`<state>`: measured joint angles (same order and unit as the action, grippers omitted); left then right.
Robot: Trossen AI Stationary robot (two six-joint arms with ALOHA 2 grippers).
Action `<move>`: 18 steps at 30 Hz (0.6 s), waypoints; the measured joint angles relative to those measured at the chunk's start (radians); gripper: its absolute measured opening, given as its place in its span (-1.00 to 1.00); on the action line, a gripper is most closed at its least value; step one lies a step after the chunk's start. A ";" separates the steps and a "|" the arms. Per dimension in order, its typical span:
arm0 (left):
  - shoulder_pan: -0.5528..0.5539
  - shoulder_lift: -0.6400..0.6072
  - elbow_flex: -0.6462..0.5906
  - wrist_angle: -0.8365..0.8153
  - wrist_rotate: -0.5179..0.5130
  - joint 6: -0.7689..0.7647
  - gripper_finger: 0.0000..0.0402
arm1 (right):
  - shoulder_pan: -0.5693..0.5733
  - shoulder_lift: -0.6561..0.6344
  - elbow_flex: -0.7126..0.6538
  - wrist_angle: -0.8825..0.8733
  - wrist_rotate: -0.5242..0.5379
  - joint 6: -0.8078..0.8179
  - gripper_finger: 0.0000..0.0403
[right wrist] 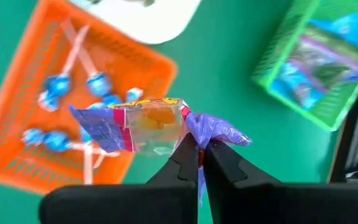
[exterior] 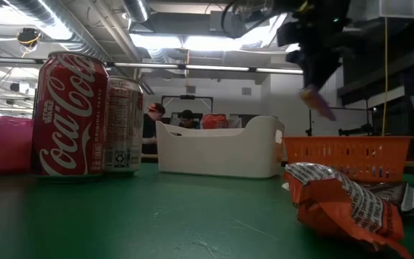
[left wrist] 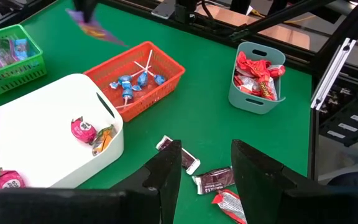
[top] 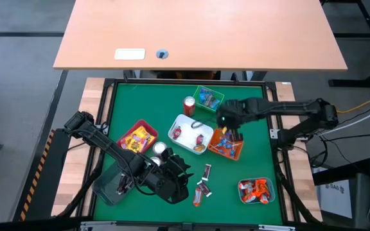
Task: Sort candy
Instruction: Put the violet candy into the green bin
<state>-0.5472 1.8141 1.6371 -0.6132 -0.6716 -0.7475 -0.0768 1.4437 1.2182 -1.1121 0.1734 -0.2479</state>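
Note:
My right gripper [right wrist: 199,146] is shut on a purple-blue packet [right wrist: 135,127] and hangs over the far rim of the orange tray [top: 218,149]. That tray holds blue lollipops [left wrist: 132,84]. The green tray [top: 209,97], with more blue and purple packets, stands just beyond it. The held packet also shows in the low view [exterior: 318,101]. My left gripper [left wrist: 207,171] is open at the table's near left. It hovers above two loose dark bars [left wrist: 215,180] [left wrist: 179,155] and a small red piece [left wrist: 229,202], all lying flat on the green mat. My right gripper pinches the packet's crimped purple end [right wrist: 213,132] between its two fingertips. The fingers come from above and point steeply down. The packet is lifted clear of the trays, and its body sticks out sideways from the fingers.
A white tray [top: 180,123] holds pink-wrapped pieces, a red tray [top: 131,128] holds yellow packets, and a teal tray [top: 270,192] holds red and orange packets. Cans stand at the far middle [top: 189,104] and beside my left arm [top: 159,149]. An orange packet [exterior: 343,205] lies near the low camera.

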 joint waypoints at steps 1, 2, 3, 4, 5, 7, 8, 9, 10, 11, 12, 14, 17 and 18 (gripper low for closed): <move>0.000 0.000 0.000 0.000 0.000 0.000 -0.36 | -0.022 0.000 0.000 0.017 0.000 -0.015 -0.97; 0.000 0.000 0.000 0.000 0.000 0.000 -0.36 | -0.044 0.000 0.000 0.034 0.000 -0.025 -0.97; 0.000 0.000 0.000 0.000 0.000 0.000 -0.36 | -0.066 0.000 0.000 0.051 0.000 -0.036 -0.97; 0.000 0.000 0.000 0.000 0.000 0.000 -0.36 | -0.088 0.000 0.000 0.065 -0.001 -0.049 -0.97; 0.000 0.000 0.000 0.000 0.000 0.000 -0.36 | -0.109 0.000 0.000 0.083 -0.007 -0.059 -0.97; 0.000 0.000 0.000 0.000 0.000 0.000 -0.36 | -0.150 0.000 0.000 0.110 -0.013 -0.081 -0.97; 0.000 0.000 0.000 0.000 0.000 0.000 -0.36 | -0.171 0.000 0.000 0.124 -0.017 -0.093 -0.97; 0.000 0.000 0.000 0.000 0.000 0.000 -0.36 | -0.190 0.000 0.000 0.139 -0.020 -0.102 -0.97; 0.000 0.000 0.000 0.000 0.000 0.000 -0.36 | -0.210 0.000 0.000 0.154 -0.026 -0.111 -0.97; 0.000 0.000 0.000 0.000 0.000 0.000 -0.36 | -0.229 0.000 0.000 0.170 -0.032 -0.121 -0.97; 0.000 0.000 0.000 0.000 0.000 0.000 -0.36 | -0.247 0.000 0.000 0.187 -0.035 -0.127 -0.97; 0.000 0.000 0.000 0.000 0.000 0.000 -0.36 | -0.279 0.000 0.000 0.220 -0.035 -0.128 -0.96; 0.000 0.000 0.000 0.000 0.000 0.000 -0.36 | -0.321 0.000 0.000 0.263 -0.035 -0.134 -0.96; 0.000 0.000 0.000 0.000 0.000 0.000 -0.36 | -0.333 0.000 0.000 0.277 -0.040 -0.146 -0.96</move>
<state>-0.5472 1.8141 1.6374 -0.6131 -0.6716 -0.7476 -0.4102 1.4437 1.2182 -0.8348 0.1333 -0.3937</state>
